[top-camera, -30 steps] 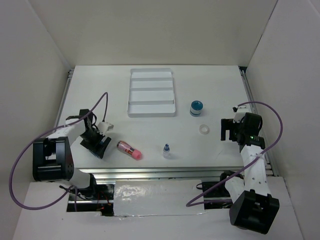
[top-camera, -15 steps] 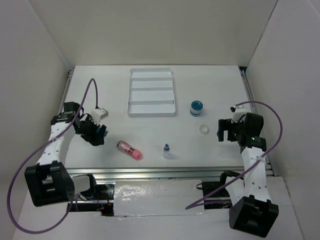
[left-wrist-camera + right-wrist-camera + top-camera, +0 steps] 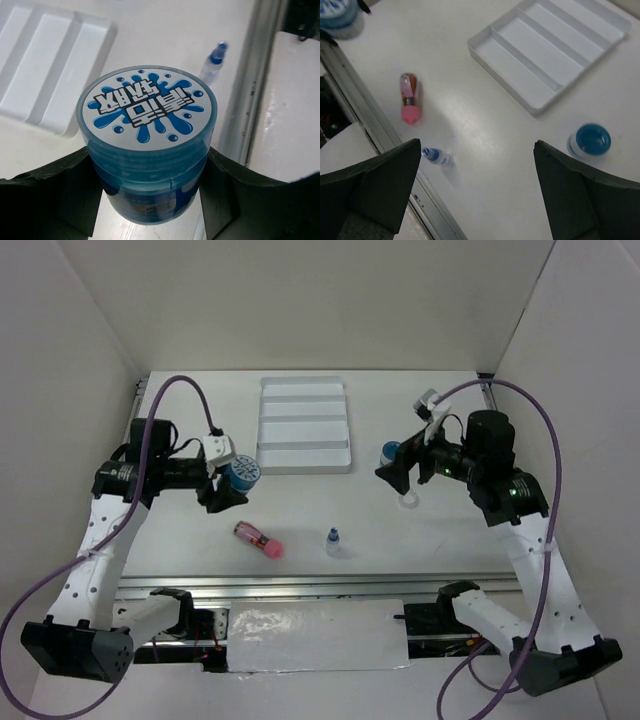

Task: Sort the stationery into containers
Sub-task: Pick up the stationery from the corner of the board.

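Pot point(image 3: 147, 145), blue: pinched in L end effector point(image 3: 230, 483), held clear of surface point(image 3: 330, 508) beside tray point(image 3: 300, 470) near-left corner; R end effector point(image 3: 477, 190) spread, empty; risk: low grip, early release drops pot outside compartment.

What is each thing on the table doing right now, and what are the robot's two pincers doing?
left pincer: shut on the labelled blue pot
labelled blue pot: held above the table, lid on
right pincer: open, empty
other blue pot: upright on the table
white ring: flat on the table
pink tube: lying on its side
small bottle: standing, blue cap on
tray: all four compartments empty
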Tool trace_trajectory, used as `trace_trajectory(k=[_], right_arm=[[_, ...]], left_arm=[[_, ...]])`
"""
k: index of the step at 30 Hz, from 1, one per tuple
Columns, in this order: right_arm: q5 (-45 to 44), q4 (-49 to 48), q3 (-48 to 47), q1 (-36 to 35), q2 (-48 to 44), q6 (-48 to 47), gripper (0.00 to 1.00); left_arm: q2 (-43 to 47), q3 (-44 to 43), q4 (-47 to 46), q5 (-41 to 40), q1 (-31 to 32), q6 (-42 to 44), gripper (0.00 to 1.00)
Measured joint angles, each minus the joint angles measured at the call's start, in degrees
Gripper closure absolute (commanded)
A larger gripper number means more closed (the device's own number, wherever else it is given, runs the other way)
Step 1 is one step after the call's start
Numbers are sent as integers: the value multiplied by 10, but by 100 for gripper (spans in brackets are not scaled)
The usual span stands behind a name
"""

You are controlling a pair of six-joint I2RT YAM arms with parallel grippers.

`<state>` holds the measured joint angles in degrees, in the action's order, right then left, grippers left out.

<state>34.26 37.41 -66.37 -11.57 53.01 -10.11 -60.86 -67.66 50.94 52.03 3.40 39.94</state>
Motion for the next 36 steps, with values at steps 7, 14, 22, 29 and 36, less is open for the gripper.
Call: trace_trajectory(k=[7,14,22,29,36], right_arm=[[-23,5,-164,-166,135,-8,0],[1,-16,-202,-245,193,46,0],[66,-118,-205,-254,224,156,0],[88,-186,-257,-273,270,235,0],[96,-230,-273,-275,303,308,0]], left_arm=[[-1,-3,-35,4,102,-75,50],[25,2,-161,18,109,-222,50],[32,26,-294,56,109,-392,51],[28,64,-432,89,92,-545,51],[22,68,-510,98,88,-627,50]])
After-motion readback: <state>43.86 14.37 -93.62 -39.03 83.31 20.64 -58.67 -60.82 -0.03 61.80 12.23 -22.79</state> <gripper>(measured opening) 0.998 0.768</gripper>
